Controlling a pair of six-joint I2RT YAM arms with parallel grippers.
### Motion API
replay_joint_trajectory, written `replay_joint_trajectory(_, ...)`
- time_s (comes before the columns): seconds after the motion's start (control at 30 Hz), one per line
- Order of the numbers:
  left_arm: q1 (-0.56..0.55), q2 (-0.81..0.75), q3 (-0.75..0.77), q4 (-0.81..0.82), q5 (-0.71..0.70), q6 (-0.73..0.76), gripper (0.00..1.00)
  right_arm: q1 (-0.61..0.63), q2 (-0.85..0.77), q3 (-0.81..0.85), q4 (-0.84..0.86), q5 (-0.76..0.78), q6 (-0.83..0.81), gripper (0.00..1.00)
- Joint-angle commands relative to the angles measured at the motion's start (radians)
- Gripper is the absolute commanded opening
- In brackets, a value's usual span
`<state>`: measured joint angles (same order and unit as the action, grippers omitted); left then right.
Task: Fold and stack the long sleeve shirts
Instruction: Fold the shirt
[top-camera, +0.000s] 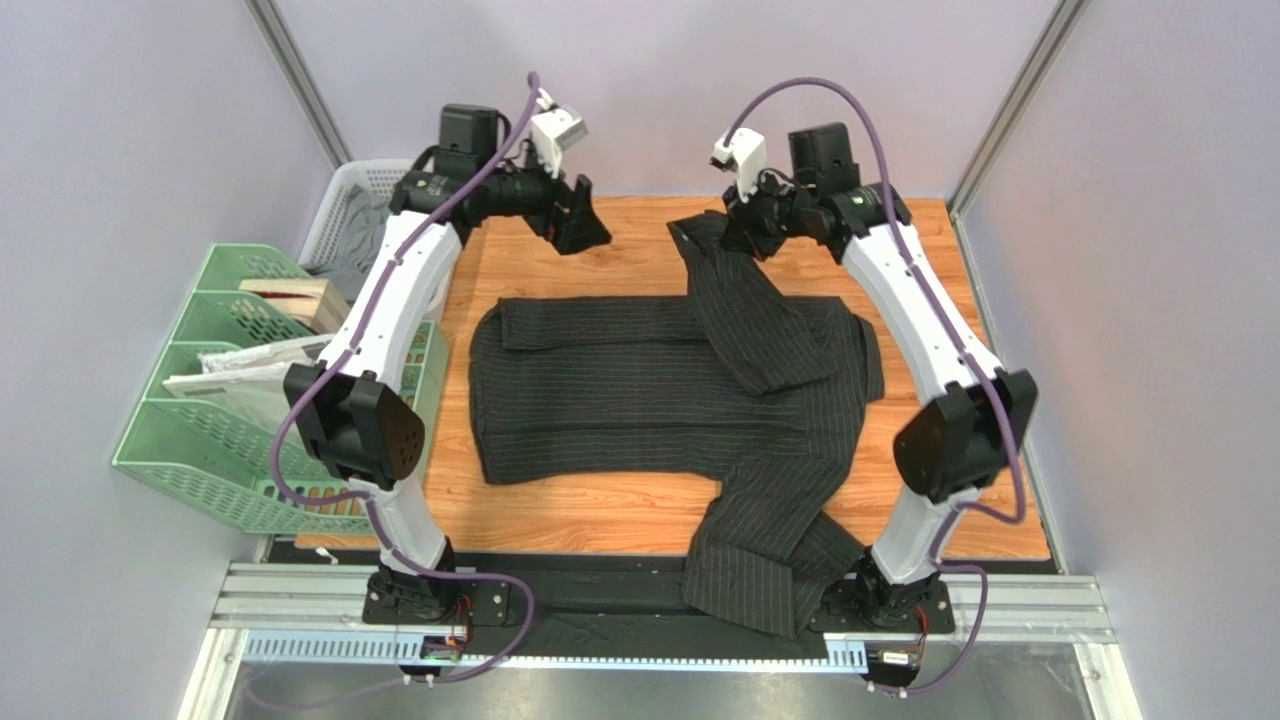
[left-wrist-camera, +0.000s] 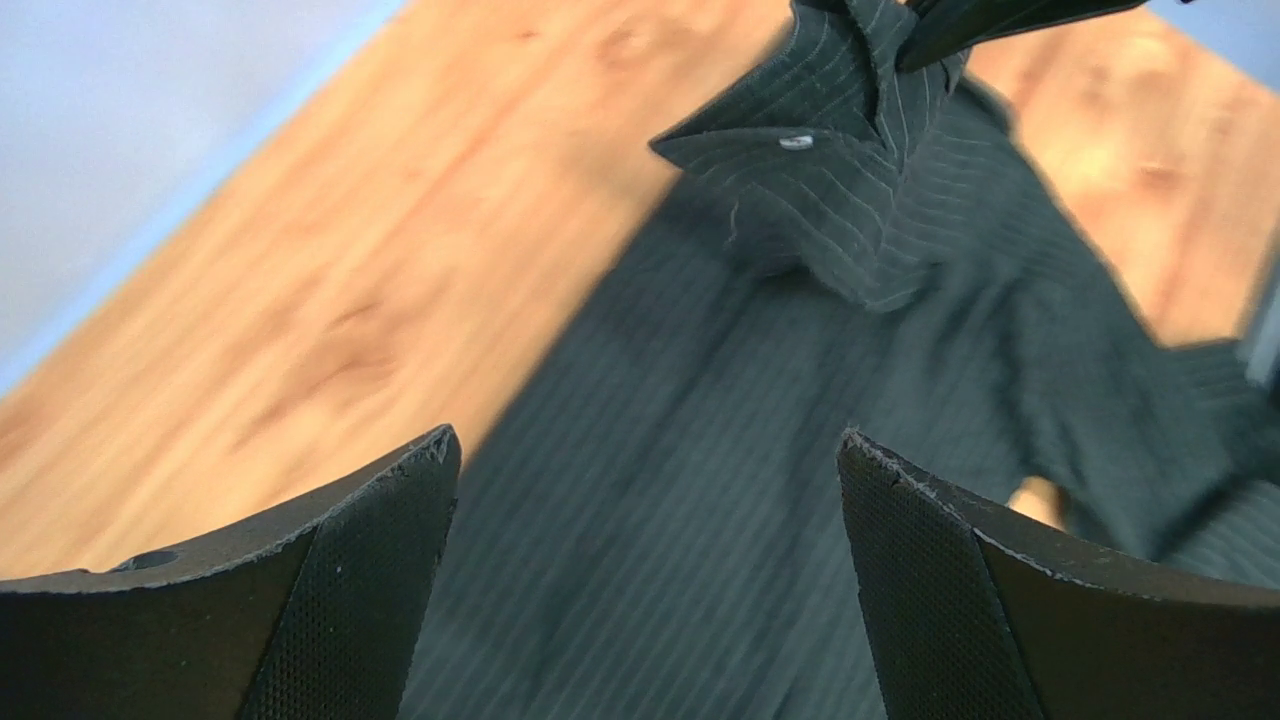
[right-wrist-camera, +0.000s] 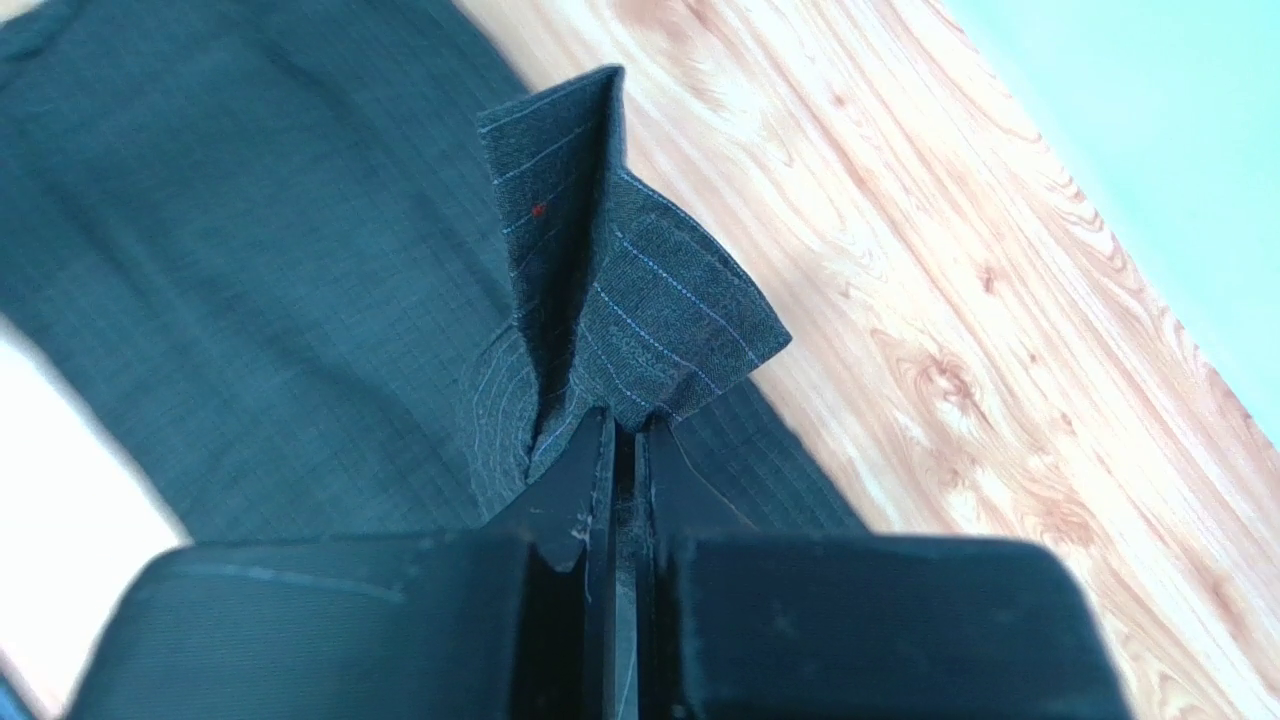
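Observation:
A charcoal pinstriped long sleeve shirt (top-camera: 646, 390) lies spread across the wooden table. One sleeve hangs over the near edge (top-camera: 759, 563). My right gripper (top-camera: 732, 228) is shut on the cuff of the other sleeve (right-wrist-camera: 631, 323) and holds it raised at the far side, the sleeve running down across the shirt body. The cuff with its button also shows in the left wrist view (left-wrist-camera: 819, 165). My left gripper (top-camera: 583, 225) is open and empty, hovering above the table's far edge; its fingers (left-wrist-camera: 361, 570) frame the shirt body (left-wrist-camera: 661, 510) below.
Green stacked paper trays (top-camera: 241, 383) holding papers stand left of the table. A white basket (top-camera: 353, 210) with grey cloth sits at the far left. A metal rail (top-camera: 646, 608) runs along the near edge, between the arm bases.

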<state>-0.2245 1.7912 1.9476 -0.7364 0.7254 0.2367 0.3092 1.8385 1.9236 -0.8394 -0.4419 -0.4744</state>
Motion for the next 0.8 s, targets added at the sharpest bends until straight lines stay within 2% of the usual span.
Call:
replay_joint_trajectory(0.0, -0.055, 0.005, -0.086, 0.185, 0.140, -0.082, 0.99, 0.001, -0.122, -0.156, 0.025, -0.075, -0.053, 0.00)
replay_joint_trajectory(0.03, -0.062, 0.005, -0.105, 0.246, 0.155, -0.102, 0.99, 0.002, -0.143, -0.182, 0.025, -0.083, -0.058, 0.00)
replay_joint_trajectory(0.17, -0.111, 0.013, -0.154, 0.305, 0.239, -0.050, 0.99, 0.005, -0.261, -0.293, 0.022, -0.116, -0.078, 0.00)
replay_joint_trajectory(0.37, -0.191, 0.042, -0.225, 0.376, 0.247, -0.027, 0.99, 0.016, -0.361, -0.386, 0.031, -0.124, -0.096, 0.00)
replay_joint_trajectory(0.53, -0.239, 0.086, -0.213, 0.436, 0.273, -0.068, 0.99, 0.027, -0.444, -0.460, 0.048, -0.123, -0.098, 0.00)
replay_joint_trajectory(0.77, -0.279, 0.155, -0.159, 0.422, 0.439, -0.115, 0.99, 0.041, -0.505, -0.511, 0.060, -0.087, -0.079, 0.00)
